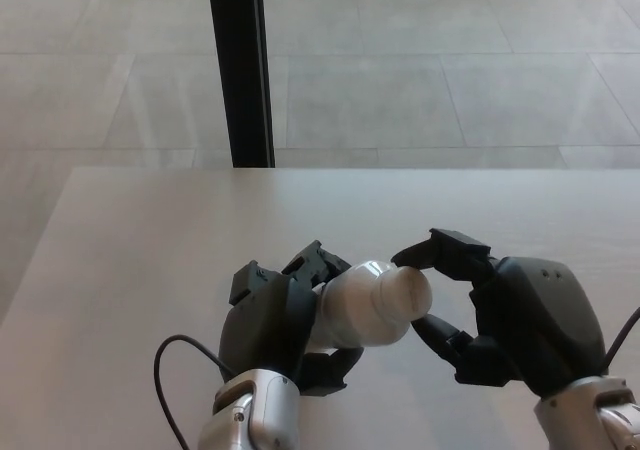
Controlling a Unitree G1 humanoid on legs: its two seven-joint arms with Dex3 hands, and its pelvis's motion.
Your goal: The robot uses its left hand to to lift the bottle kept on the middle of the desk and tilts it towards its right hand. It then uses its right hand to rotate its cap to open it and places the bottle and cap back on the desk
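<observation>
A white bottle (pixel 358 307) is held above the desk, tilted so its white cap (pixel 406 293) points right. My left hand (pixel 280 320) is shut on the bottle's body from the left. My right hand (pixel 500 310) sits just right of the cap, with one finger touching the cap's top edge and the thumb under its lower edge. The lower part of the bottle is hidden inside my left hand.
The pale wooden desk (pixel 150 250) spreads around both hands. A black vertical post (pixel 240 65) stands behind the desk's far edge over a tiled floor. A black cable (pixel 175 370) loops beside my left wrist.
</observation>
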